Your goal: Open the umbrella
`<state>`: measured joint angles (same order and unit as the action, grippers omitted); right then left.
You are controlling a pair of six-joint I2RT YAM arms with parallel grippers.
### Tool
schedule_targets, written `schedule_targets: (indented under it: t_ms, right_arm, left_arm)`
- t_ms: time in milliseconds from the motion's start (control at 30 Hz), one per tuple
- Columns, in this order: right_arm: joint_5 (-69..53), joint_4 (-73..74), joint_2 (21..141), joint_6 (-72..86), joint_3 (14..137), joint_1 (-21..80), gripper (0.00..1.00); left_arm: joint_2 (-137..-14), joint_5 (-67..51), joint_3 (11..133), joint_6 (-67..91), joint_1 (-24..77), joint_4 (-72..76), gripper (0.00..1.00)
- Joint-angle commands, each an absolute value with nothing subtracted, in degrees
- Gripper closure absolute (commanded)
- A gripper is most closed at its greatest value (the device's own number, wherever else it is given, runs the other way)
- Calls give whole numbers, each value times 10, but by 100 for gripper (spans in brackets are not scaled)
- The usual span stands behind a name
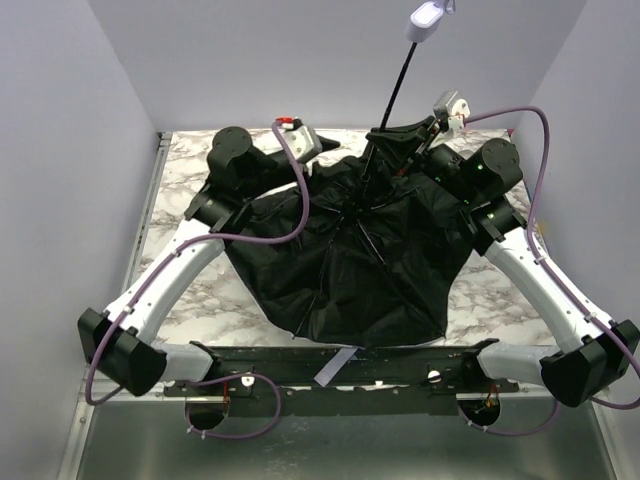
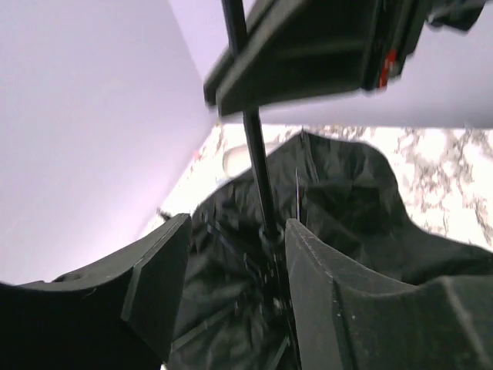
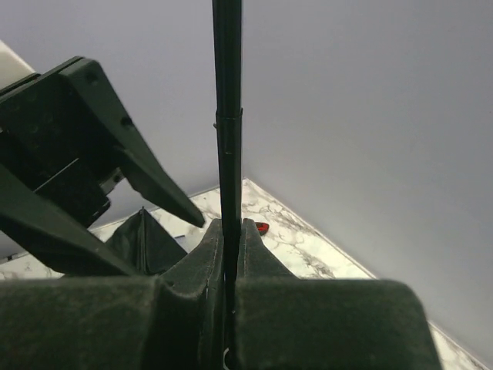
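My right gripper (image 3: 231,227) clamped the umbrella (image 1: 350,260) by its thin, likely stiff-but-slick shaft (image 3: 227,116) near the counter (image 1: 190,180) far edge; left gripper (image 2: 239,227) gaped short of it.

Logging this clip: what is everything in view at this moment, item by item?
umbrella: one, black lining facing up, spread across the middle of the table
shaft: one, thin, black, rising from the umbrella toward the back
handle: one, pale, at the top of the shaft
table: one, white-grey marble, under the umbrella
paper strip: one, pale, at the table's near edge
left gripper: one, black, open, fingers short of the shaft low down
right gripper: one, black, shut on the shaft higher up
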<state>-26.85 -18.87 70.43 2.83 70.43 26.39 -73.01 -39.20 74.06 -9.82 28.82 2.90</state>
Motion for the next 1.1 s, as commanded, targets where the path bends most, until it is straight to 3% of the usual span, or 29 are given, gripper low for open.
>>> schedule_targets:
  t_ms: [0,300,500,633,800,1067]
  right_arm:
    - [-287,-243,703,46,726,262,100]
    - [-294,-248,711,62,752,262,100]
    - [-283,-253,708,86,775,262,100]
    - [-266,-258,709,96,796,261,100]
    - [-258,-266,718,106,825,262,100]
    - [-246,-270,725,104,872,262,100]
  left_arm:
    - [-807,-379,801,-69,320,97,49]
    - [-888,-353,833,-56,357,117,61]
    - [-925,-318,803,-64,323,104,80]
    - [-939,-321,770,-86,304,90,79]
    - [-964,-310,760,-124,293,58,68]
    - [-997,-306,768,-150,273,23,63]
